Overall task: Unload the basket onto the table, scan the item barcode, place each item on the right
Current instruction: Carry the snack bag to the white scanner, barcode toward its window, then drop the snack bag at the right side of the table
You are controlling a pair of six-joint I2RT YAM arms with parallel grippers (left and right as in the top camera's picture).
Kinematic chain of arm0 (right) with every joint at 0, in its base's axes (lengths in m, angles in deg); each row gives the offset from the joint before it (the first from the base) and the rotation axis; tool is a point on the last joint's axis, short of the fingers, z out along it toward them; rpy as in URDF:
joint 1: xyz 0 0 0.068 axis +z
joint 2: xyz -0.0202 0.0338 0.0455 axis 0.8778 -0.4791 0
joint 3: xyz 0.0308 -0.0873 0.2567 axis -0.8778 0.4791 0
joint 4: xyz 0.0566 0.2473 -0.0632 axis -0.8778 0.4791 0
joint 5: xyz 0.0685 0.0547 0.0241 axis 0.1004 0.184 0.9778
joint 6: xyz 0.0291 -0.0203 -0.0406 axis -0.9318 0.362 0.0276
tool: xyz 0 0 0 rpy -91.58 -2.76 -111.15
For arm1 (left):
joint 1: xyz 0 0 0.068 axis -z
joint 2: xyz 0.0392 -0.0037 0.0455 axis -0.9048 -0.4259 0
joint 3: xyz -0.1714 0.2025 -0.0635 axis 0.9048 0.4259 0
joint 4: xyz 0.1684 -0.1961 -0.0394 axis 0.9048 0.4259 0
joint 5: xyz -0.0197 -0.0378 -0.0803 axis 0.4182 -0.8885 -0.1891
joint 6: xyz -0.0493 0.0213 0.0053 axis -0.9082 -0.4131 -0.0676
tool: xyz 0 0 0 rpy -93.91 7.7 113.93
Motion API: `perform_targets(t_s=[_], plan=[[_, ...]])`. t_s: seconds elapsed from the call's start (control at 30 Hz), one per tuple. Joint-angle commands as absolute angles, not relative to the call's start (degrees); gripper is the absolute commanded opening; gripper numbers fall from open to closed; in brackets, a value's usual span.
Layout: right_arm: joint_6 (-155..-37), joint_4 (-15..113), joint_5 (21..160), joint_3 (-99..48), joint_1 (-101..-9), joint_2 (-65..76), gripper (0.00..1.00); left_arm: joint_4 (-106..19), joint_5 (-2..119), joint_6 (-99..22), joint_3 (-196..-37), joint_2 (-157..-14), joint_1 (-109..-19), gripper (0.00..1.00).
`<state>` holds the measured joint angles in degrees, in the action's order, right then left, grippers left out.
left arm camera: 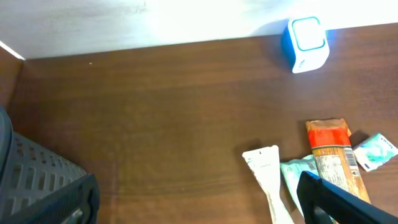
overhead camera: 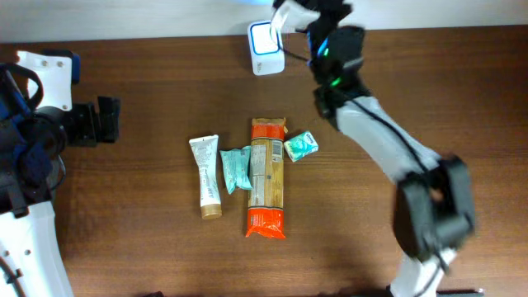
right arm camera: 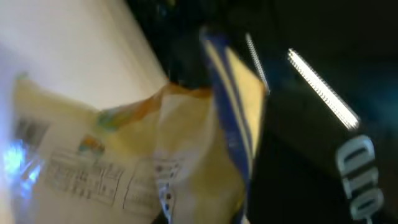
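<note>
A: Right gripper clenched on yellow packet, up at far edge of tabletop, just beside scanner.
B: Scanner lying left of packet; printed face lit blue. Left gripper released, well apart.

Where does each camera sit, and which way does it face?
Overhead: above the table, looking straight down; both arms show, right tool by the scanner.
Left wrist: on the left arm, looking across the table toward the scanner; open left tool at bottom.
Right wrist: close against a blurred yellow packet the right tool grips.
Overhead and left wrist share scanner and pasta pack.
</note>
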<state>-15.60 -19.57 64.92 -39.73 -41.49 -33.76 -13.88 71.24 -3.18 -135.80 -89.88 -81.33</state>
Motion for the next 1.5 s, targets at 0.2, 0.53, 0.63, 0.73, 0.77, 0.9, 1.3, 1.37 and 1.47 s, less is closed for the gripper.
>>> perform_targets(t_s=[0.2, 0.53, 0.63, 0.73, 0.77, 0.9, 1.3, 1.37, 1.47], plan=[[-87.33, 54.03, 100.68, -40.14, -54.81, -7.10, 0.04, -13.94, 70.61, -2.27, -136.30, -89.53, -81.48, 0.99], [-96.32, 74.99, 98.43, -39.95, -91.35, -26.94, 0.04, -13.94, 70.61, -2.27, -136.30, -89.53, -81.48, 0.99], [-95.59, 78.00, 98.23, -39.86, -96.40, -30.90, 0.04, -13.94, 70.61, -2.27, -136.30, -89.53, -81.48, 0.99], [-94.57, 80.36, 94.40, -39.88, -96.64, -31.27, 0.42, -13.92, 70.61, -2.27, -136.30, -89.55, -81.48, 0.99], [-94.41, 81.41, 95.32, -40.49, -96.64, -31.27, 0.48, -13.94, 70.61, -2.27, -136.30, -89.53, -81.48, 0.99], [-87.33, 93.52, 100.07, -52.71, -94.72, -31.27, 0.57, -13.94, 70.61, -2.27, -136.30, -89.53, -81.48, 0.99], [-75.27, 70.11, 95.87, -56.93, -43.40, -45.35, 0.52, -13.94, 70.61, -2.27, -136.30, -89.53, -81.48, 0.99], [-77.37, 66.99, 94.80, -56.93, -42.67, -49.85, 0.36, -13.94, 70.61, -2.27, -136.30, -89.53, -81.48, 0.99], [-78.79, 67.16, 93.20, -56.93, -42.76, -54.22, 0.27, -13.94, 70.63, -2.27, -136.30, -89.55, -81.48, 0.99]])
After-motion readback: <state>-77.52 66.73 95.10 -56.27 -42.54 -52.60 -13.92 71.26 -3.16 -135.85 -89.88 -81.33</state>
